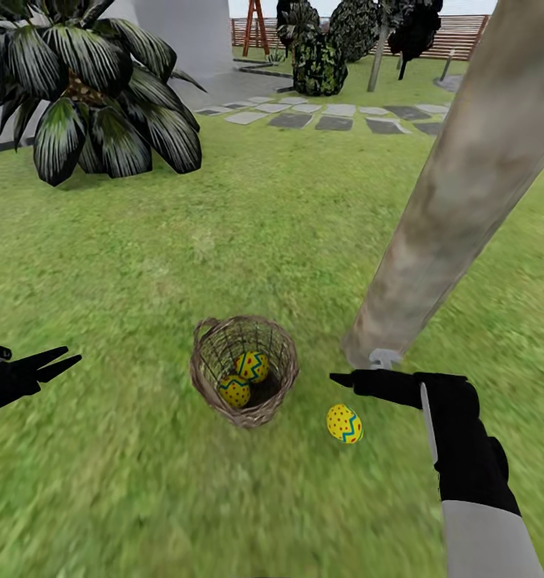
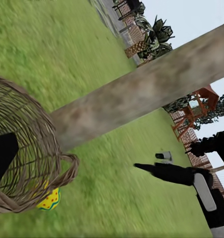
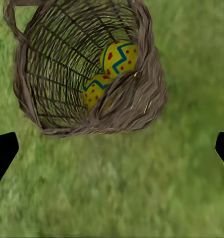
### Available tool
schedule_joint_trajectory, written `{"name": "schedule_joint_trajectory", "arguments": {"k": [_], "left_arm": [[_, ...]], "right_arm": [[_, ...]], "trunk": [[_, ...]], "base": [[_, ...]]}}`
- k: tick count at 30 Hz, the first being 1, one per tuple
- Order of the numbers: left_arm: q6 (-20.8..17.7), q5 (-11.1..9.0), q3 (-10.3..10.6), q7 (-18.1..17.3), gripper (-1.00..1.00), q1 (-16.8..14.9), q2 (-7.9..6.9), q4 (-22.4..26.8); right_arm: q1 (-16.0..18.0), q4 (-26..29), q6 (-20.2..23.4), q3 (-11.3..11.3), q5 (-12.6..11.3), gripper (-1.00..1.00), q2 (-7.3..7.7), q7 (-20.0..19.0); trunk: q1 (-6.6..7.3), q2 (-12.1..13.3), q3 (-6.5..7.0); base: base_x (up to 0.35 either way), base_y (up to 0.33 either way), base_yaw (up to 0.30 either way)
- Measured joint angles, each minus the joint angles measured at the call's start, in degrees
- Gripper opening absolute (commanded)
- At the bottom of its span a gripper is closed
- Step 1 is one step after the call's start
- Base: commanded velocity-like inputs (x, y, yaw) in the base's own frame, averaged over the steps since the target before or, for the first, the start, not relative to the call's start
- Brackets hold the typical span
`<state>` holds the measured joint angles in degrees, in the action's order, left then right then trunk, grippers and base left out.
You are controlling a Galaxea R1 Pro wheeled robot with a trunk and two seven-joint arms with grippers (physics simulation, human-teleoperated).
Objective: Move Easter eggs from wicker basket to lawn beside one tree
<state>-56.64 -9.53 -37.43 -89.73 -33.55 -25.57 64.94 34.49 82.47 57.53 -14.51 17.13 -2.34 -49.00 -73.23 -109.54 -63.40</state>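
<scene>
The wicker basket (image 1: 244, 371) stands on the lawn (image 1: 224, 241) and holds two Easter eggs (image 1: 253, 366) (image 1: 234, 392), also visible inside it in the right wrist view (image 3: 119, 57) (image 3: 94, 90). A third egg (image 1: 344, 423) lies on the grass right of the basket, close to the foot of the tree (image 1: 456, 201). My right gripper (image 1: 340, 377) hovers just above that egg, pointing at the basket, open and empty, with its fingertips (image 3: 3, 153) far apart. My left gripper (image 1: 67, 357) is open and empty, well left of the basket (image 2: 28, 148).
A short palm (image 1: 87, 96) grows at the back left. A grey stepping-stone path (image 1: 328, 116) crosses the far lawn, with dark shrubs (image 1: 320, 56) and a slatted fence (image 1: 456, 36) behind it. The tree's trunk leans across the right side.
</scene>
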Motion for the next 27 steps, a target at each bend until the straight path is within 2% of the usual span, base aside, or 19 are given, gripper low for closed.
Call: {"name": "schedule_joint_trajectory", "arguments": {"k": [2, 6, 9, 11, 13, 15, 18, 20, 23, 27], "left_arm": [[0.04, 0.02, 0.00, 0.00, 1.00, 0.00, 0.00, -0.01], [0.11, 0.03, 0.00, 0.00, 1.00, 0.00, 0.00, -0.07], [0.11, 0.03, 0.00, 0.00, 1.00, 0.00, 0.00, -0.07], [0.11, 0.03, 0.00, 0.00, 1.00, 0.00, 0.00, -0.07], [0.12, 0.08, 0.02, 0.00, 1.00, 0.00, 0.00, -0.06], [0.18, 0.08, -0.26, 0.00, 1.00, 0.06, 0.12, -0.03], [0.25, 0.04, -2.84, 0.00, 1.00, 0.16, 0.61, -0.16], [0.28, -0.07, -3.68, 0.01, 1.00, 0.21, 0.96, -0.41], [0.29, -0.11, -4.22, 0.01, 1.00, 0.26, 1.33, -1.79], [0.30, -0.20, -4.31, 0.00, 1.00, 0.27, 1.39, -2.29]], "right_arm": [[0.00, 0.09, -0.08, -0.71, 0.11, 1.00, 0.12, -4.01], [-0.01, 0.16, -0.38, -5.07, 0.05, 1.00, -0.15, -9.97], [-0.01, 0.18, -0.51, -6.07, 0.06, 1.00, -0.34, -16.00], [-0.01, 0.12, -0.62, -6.18, 0.19, 1.00, -0.45, -17.93], [-0.01, -0.10, -0.71, -5.99, 0.69, 1.00, -0.64, -18.13], [-0.01, -0.24, -0.77, -5.49, 0.87, 1.00, -1.04, -15.83], [-0.01, -0.39, -0.81, -4.17, 0.85, 1.00, -1.37, -12.65], [-0.01, -0.52, -0.80, -3.44, 0.88, 1.00, -1.44, -11.81], [-0.01, -0.88, -0.79, -0.77, 0.93, 1.00, -1.53, -10.46], [-0.01, -1.10, -0.86, 0.26, 0.87, 1.00, -1.54, -9.00]], "trunk": [[0.44, 0.80, 0.36], [1.32, 2.41, 1.08], [1.98, 3.61, 1.62], [2.42, 4.41, 1.97], [2.86, 5.22, 2.33], [2.86, 5.23, 2.34], [2.86, 5.23, 2.34], [2.86, 5.23, 2.34], [2.88, 5.23, 2.34], [2.89, 5.23, 2.36]], "base": [[0.000, 0.000, 0.000], [0.000, 0.000, 0.000], [0.000, 0.000, 0.000], [0.000, 0.000, 0.000], [0.000, 0.000, 0.000], [0.000, 0.000, 0.000], [0.000, 0.000, 0.000], [0.007, 0.000, 0.000], [0.212, 0.064, 0.000], [0.225, 0.209, -0.039]]}}
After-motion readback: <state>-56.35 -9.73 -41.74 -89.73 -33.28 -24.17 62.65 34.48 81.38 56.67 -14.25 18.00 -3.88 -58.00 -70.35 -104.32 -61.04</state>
